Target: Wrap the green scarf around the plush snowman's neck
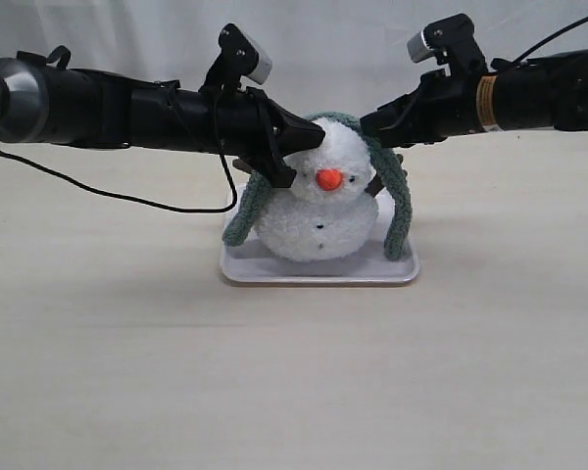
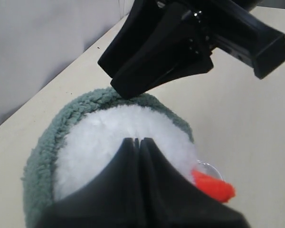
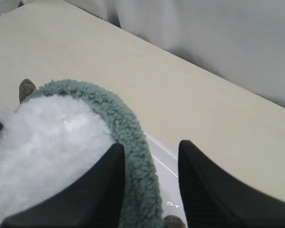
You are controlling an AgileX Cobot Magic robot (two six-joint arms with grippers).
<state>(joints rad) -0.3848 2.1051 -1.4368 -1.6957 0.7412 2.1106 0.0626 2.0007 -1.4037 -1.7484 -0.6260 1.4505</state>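
Exterior view: green scarf (image 1: 400, 211) ends w/in tray (image 1: 314, 278) edges

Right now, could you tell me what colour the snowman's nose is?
Orange nose, clearest in the exterior view.

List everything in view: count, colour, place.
plush snowman: one, white with an orange nose, upright on the tray
green scarf: one, grey-green, over the back of the snowman's head, an end hanging down each side
tray: one, white, mid-table
table: one, beige, under everything
cable: one, black, trailing across the table at left
backdrop: one, white, behind the table
left arm: one, black, reaching in from the left; jaws shut at the snowman's head
right arm: one, black, reaching in from the right; jaws open, astride the scarf
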